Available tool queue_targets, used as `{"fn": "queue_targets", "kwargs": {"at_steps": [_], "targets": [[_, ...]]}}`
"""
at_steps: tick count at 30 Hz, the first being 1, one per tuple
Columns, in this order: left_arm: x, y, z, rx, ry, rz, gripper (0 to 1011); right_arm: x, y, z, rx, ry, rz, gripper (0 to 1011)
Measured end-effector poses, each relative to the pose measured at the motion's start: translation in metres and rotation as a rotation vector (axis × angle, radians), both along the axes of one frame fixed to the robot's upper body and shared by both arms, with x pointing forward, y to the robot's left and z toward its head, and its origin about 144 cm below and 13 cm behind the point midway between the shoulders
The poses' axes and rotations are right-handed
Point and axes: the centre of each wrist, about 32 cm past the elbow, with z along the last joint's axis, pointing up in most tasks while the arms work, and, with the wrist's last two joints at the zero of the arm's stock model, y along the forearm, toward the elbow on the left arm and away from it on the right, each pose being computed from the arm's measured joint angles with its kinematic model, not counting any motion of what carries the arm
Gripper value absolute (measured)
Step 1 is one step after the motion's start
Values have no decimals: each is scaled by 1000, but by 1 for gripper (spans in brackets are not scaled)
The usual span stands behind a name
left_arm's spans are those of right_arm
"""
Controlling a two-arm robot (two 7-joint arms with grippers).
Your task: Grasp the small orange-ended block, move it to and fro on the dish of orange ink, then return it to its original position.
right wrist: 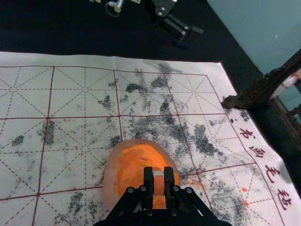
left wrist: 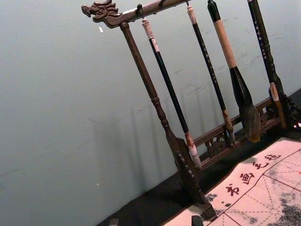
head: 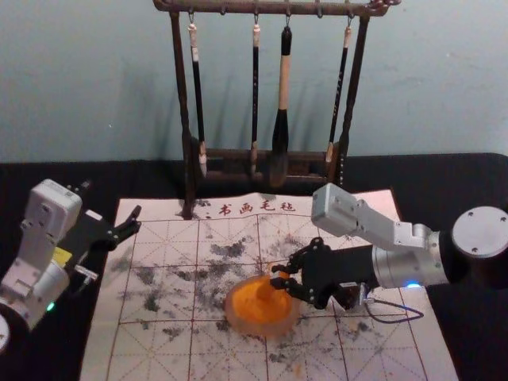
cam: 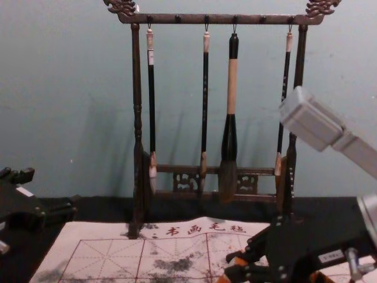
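Over the dish of orange ink (head: 235,324), my right gripper (head: 281,275) reaches in from the right. In the right wrist view, this right gripper (right wrist: 159,181) is shut on the small block (right wrist: 159,184), whose pale upper part shows between the fingers. The block's lower end is over the orange ink, within the rim of the dish (right wrist: 109,175); whether it touches the ink I cannot tell. In the chest view the block (cam: 239,261) leans, its orange end low. My left gripper (head: 113,208) stays parked at the left, open and holding nothing, with its fingertips (left wrist: 197,220) apart.
A white calligraphy mat (head: 159,298) with red grid lines and grey ink smudges lies under the dish on a black-covered table (head: 48,178). Behind it stands a dark wooden rack (head: 181,87) with several hanging brushes, including a thick one (head: 280,119). A cable hangs beside the right gripper.
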Motion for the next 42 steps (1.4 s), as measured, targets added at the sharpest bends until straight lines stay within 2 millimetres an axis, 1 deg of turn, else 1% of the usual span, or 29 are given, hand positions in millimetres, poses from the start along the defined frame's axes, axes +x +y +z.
{"fn": "queue_targets", "kwargs": {"at_steps": [12, 17, 20, 28, 37, 42], "targets": [[0, 0, 0, 0, 0, 0, 1001, -10, -10, 7, 18, -11, -12, 111], [0, 0, 0, 0, 0, 0, 1001, -14, -18, 10, 34, -15, -32, 111], [0, 0, 0, 0, 0, 0, 1001, -18, -25, 12, 48, -18, -52, 111], [0, 0, 0, 0, 0, 0, 1001, -33, -52, 22, 78, -40, -125, 111], [0, 0, 0, 0, 0, 0, 1001, -56, -84, 36, 70, -79, -196, 111], [0, 0, 0, 0, 0, 0, 1001, -66, -94, 38, 53, -82, -221, 111]]}}
